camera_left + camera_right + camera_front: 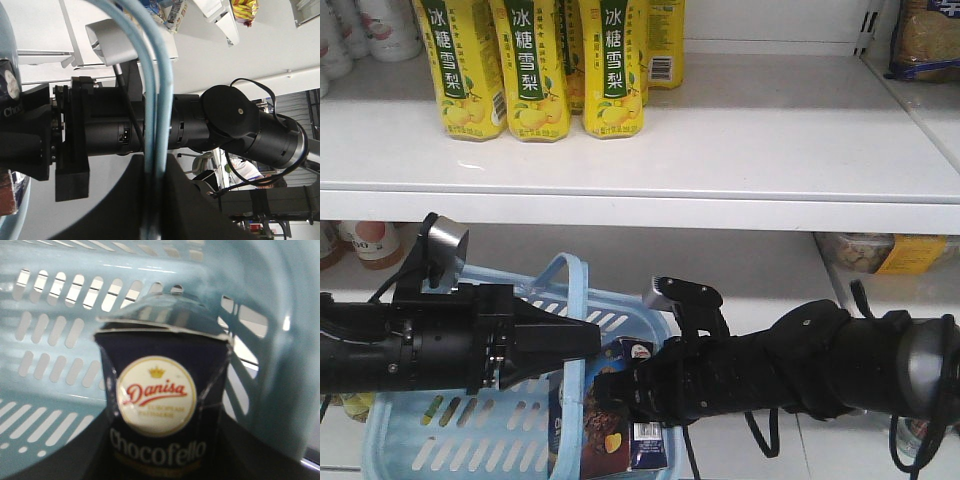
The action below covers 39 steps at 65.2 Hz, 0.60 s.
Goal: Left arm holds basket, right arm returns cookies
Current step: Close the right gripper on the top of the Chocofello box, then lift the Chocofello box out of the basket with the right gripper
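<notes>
The light blue basket hangs in front of the shelves with its hoop handle upright. My left gripper reaches in from the left and is shut on that handle; in the left wrist view the handle runs straight down between my left gripper's dark jaws. The cookies, a dark navy carton, stand inside the basket at its right end. My right gripper comes in from the right and grips the carton around its middle. In the right wrist view the cookies sit between my right gripper's fingers, with the basket wall behind.
A white shelf above the basket carries several yellow drink bottles at its left; its front edge runs just over both arms. The lower shelf holds jars at left and a packet at right.
</notes>
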{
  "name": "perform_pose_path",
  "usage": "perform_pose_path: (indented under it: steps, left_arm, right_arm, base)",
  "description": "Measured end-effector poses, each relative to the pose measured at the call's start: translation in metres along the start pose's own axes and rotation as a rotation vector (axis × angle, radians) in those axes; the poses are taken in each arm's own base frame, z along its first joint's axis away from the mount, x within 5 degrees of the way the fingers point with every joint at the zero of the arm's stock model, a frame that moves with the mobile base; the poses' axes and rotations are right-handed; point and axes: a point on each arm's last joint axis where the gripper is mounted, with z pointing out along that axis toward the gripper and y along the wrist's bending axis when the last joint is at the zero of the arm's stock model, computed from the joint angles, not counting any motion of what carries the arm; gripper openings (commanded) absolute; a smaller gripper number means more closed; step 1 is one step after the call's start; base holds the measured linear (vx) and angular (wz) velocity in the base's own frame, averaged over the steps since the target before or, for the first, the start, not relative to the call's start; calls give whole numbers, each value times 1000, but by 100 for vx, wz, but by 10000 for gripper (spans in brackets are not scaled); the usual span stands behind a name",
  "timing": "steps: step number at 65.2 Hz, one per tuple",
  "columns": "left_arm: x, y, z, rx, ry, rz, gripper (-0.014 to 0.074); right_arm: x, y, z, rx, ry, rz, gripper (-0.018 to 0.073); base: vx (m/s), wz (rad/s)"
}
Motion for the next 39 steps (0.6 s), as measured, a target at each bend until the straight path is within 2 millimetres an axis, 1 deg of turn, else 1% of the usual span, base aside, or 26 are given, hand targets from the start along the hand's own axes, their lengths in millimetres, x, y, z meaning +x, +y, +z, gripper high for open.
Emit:
perform_pose_path:
  steps: [11,22,31,39]
  left_arm:
    - [0,0,0,-1,-1,0,-3]
    - [0,0,0,0,-1,-1,-3]
    - [0,-1,0,11,0,-5,-3]
    - [0,-2,0,21,1,-8,-3]
  right_arm:
    - [0,0,0,1,-1,0,118]
    - [-1,1,-3,0,-12,-9,104]
    - [-4,8,-14,-13,-42,-45,105]
    - [-7,16,-30,-29,-83,-98,106]
  base:
    - [0,0]
    - [0,0]
    - [0,0]
    - [0,0]
